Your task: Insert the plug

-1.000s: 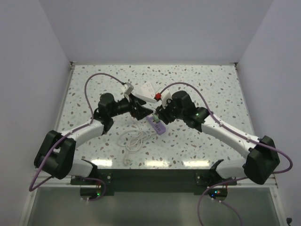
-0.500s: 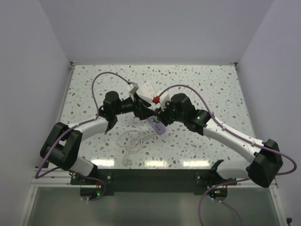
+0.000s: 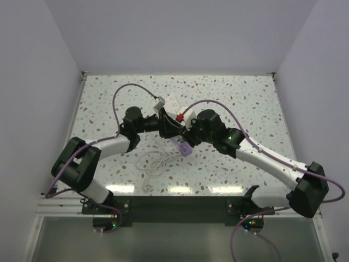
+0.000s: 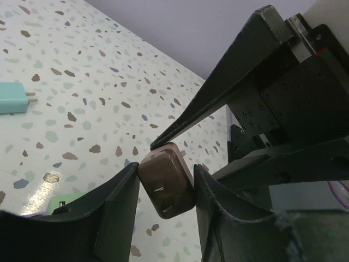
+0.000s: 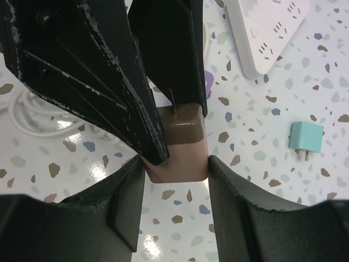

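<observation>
Where both arms reach inward and meet over the worktop [image 3: 251, 98], the brown plug [image 5: 180, 143] is clamped by the right end effector [image 5: 177, 164] and the left end effector [image 4: 165, 188] together, prongs toward twelve o'clock in the right wrist view. The white power strip [image 5: 270, 30] lies at one o'clock, near.

**Brown plug [image 5: 182, 143] held off the surface [image 5: 283, 180], white power strip [image 5: 267, 27] lying flat nearby.**
The plug is a glossy brown block with rounded corners and two flat metal prongs on one face. It is pinched from both sides by the left gripper [image 4: 165, 177] and by the right gripper [image 5: 175, 164]. The power strip lies sockets up on the surface, beyond the plug and clear of it.
</observation>
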